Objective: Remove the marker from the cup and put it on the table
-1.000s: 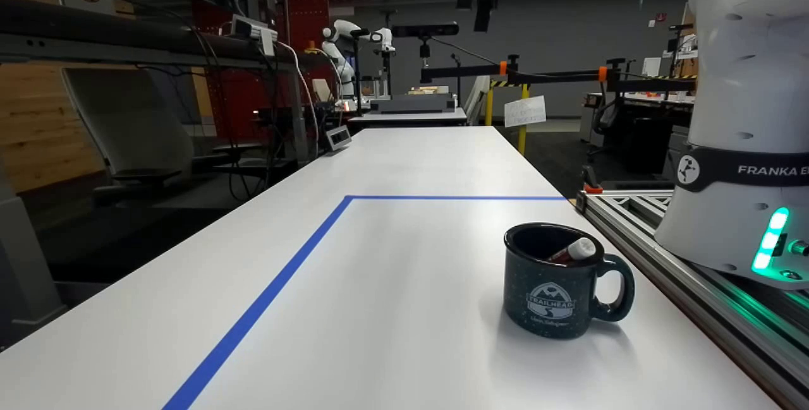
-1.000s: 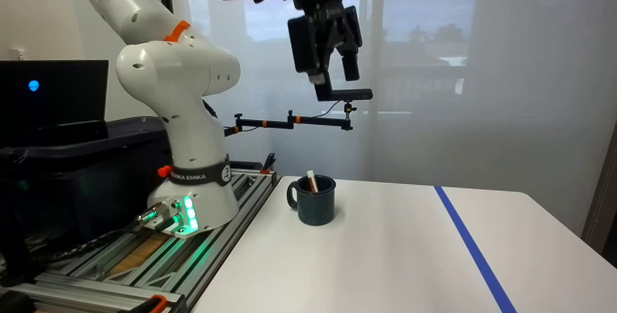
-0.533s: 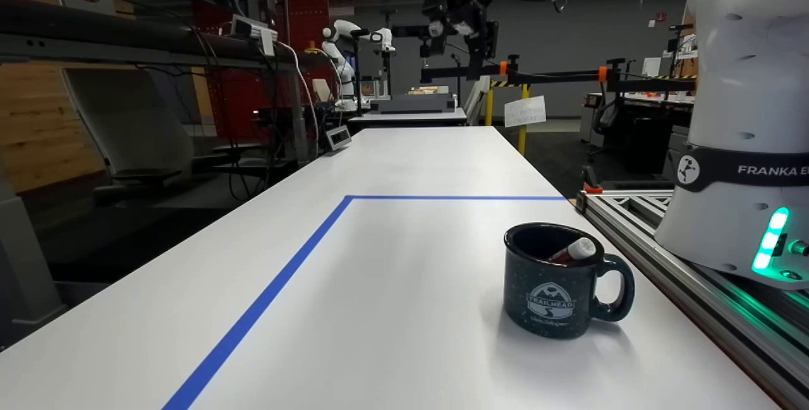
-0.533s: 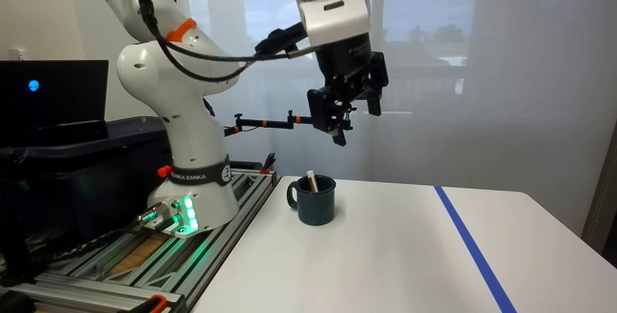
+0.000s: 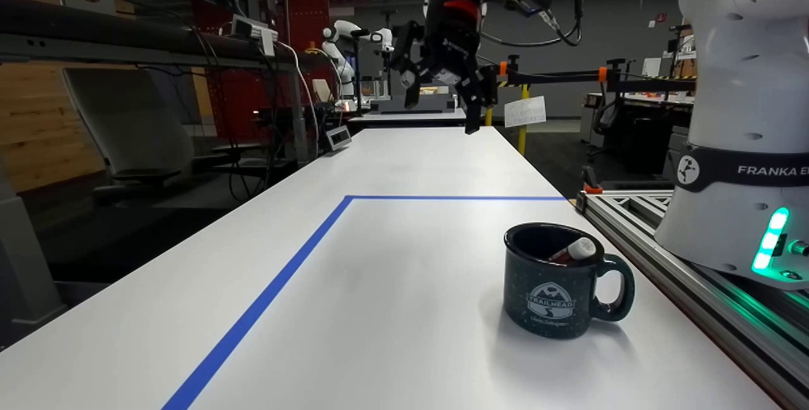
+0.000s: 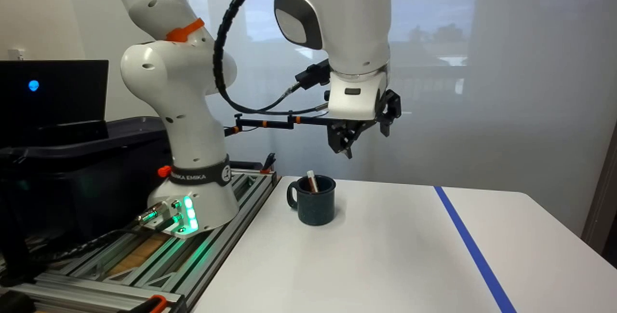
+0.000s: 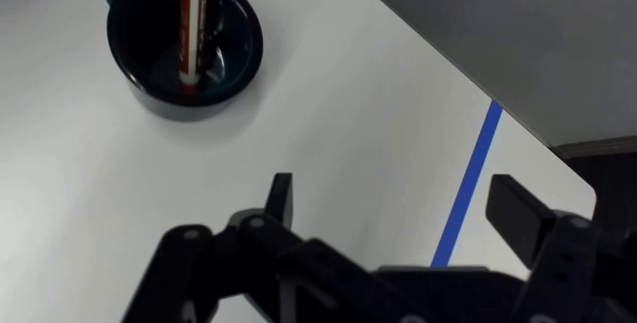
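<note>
Probably pre-grasp reach in hand: red-labelled marker (image 7: 192,34) leaned inside Trailhead mug (image 5: 550,287), left of gripper (image 7: 395,193) in wrist view. Jaws spread wide, nothing held. Next, gripper to be shifted over marker, then lowered (mug unbumped, ideally).

A robotics lab: a robot arm (image 5: 739,100) on metal rails (image 6: 219,245), another arm (image 5: 343,67) farther back, and a laptop (image 6: 58,96).

Marker (image 6: 313,182) leaning in cup (image 6: 316,209), poking out at top; cup standing upright on surface (image 6: 405,255); spread fingers (image 6: 339,137) hanging higher.
</note>
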